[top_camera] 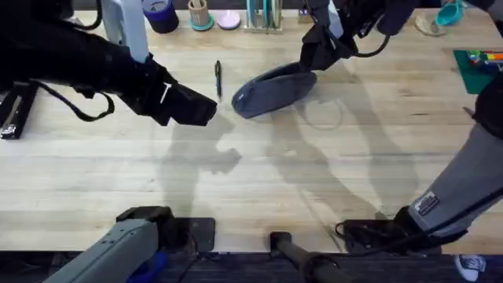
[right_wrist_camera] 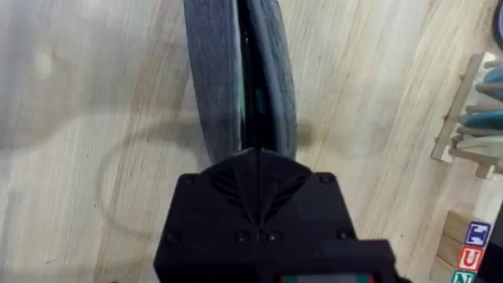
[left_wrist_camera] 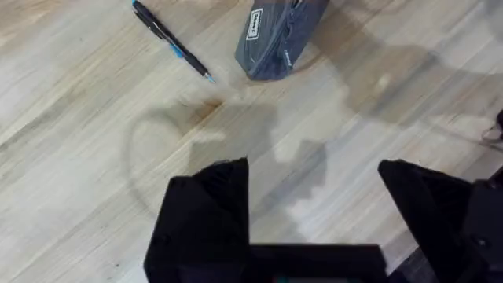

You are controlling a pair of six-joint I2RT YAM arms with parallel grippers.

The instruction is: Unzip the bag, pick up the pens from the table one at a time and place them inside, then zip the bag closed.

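Note:
The grey-blue bag point(top_camera: 271, 90) lies slanted on the pale wooden table point(top_camera: 259, 181), toward the back centre. My right gripper point(top_camera: 316, 53) is at its right end. In the right wrist view this gripper point(right_wrist_camera: 256, 167) is shut on the end of the zipper, and a dark slit runs along the top of the bag point(right_wrist_camera: 212, 71). A thin black pen point(top_camera: 218, 79) lies just left of the bag. My left gripper point(top_camera: 200, 110) hovers in front of the pen, open and holding nothing. The left wrist view shows the pen point(left_wrist_camera: 169, 39) and the bag's near end point(left_wrist_camera: 275, 35) beyond my left gripper point(left_wrist_camera: 314, 212).
Along the back edge stand a dark blue cup point(top_camera: 161, 14), a wooden holder point(top_camera: 200, 14) and a rack point(top_camera: 263, 16). A green mat point(top_camera: 478, 67) lies at the right edge and a black tool point(top_camera: 16, 110) at the far left. Bare wood stretches across the front.

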